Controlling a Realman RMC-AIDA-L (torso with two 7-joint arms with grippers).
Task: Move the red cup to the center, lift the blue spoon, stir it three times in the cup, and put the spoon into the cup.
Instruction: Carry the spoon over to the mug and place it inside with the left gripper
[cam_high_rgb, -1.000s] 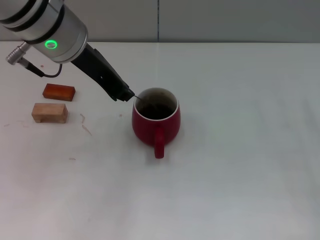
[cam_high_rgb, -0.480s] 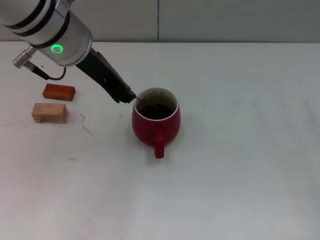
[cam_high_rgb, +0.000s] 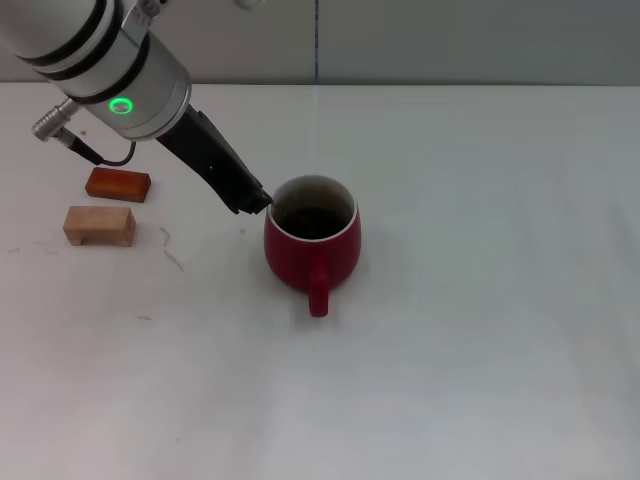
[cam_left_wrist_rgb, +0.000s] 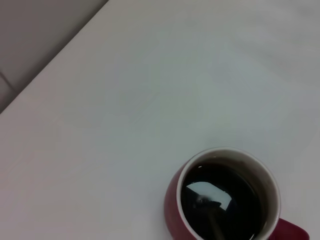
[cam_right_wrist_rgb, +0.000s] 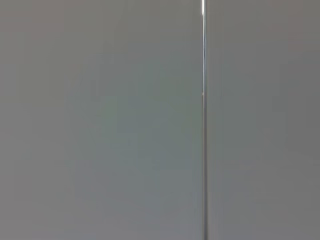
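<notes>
The left gripper (cam_high_rgb: 262, 203) hangs just by the rim of the red cup (cam_high_rgb: 311, 245), on the cup's left side, nearly closed. The red cup stands upright near the middle of the white table (cam_high_rgb: 480, 330), handle facing the robot. Its inside is dark. Seen from the left wrist cam, a thin grey stick, prob. the blue spoon (cam_left_wrist_rgb: 216, 225), pokes into the cup. Off to the robot's left, well apart from the cup, sit 2 small blocks: a red-brown block (cam_high_rgb: 117, 184) and a tan wood block (cam_high_rgb: 99, 225). Nothing sits between cup and blocks. The right arm isn't seen.
</notes>
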